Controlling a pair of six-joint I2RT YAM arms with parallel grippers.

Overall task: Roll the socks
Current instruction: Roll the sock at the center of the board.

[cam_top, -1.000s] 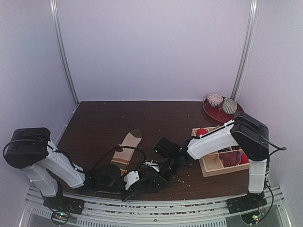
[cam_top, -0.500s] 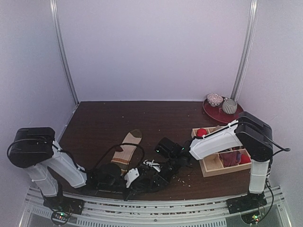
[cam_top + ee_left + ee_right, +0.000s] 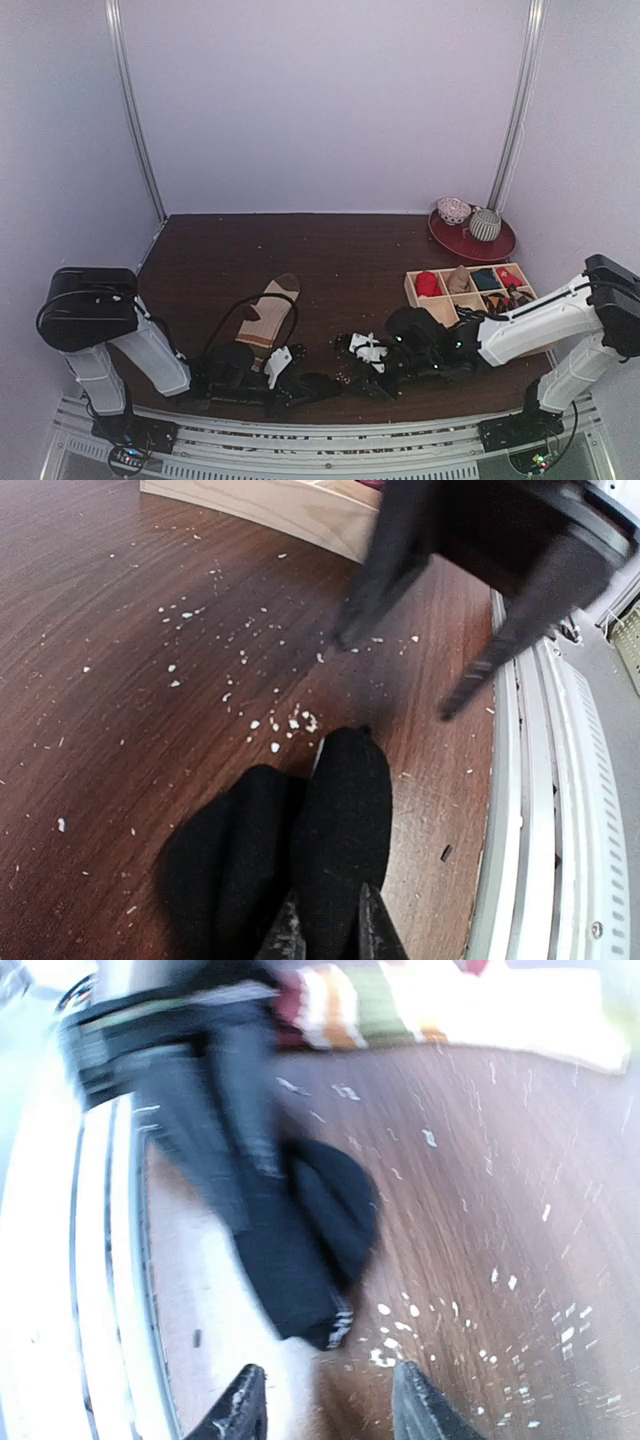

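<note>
Looks like you're well past halfway. The black sock (image 3: 300,850) is bunched at the near edge of the table (image 3: 330,250), with your left gripper (image 3: 322,935) pinched on it. Your right gripper (image 3: 325,1400) is spread apart and empty. The tan sock (image 3: 268,315) lies flat and unrolled.

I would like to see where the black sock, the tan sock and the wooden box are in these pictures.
black sock (image 3: 338,820): left wrist view, on its right-hand fold.
tan sock (image 3: 275,300): top external view, on the foot part.
wooden box (image 3: 410,290): top external view, on its left wall.
</note>
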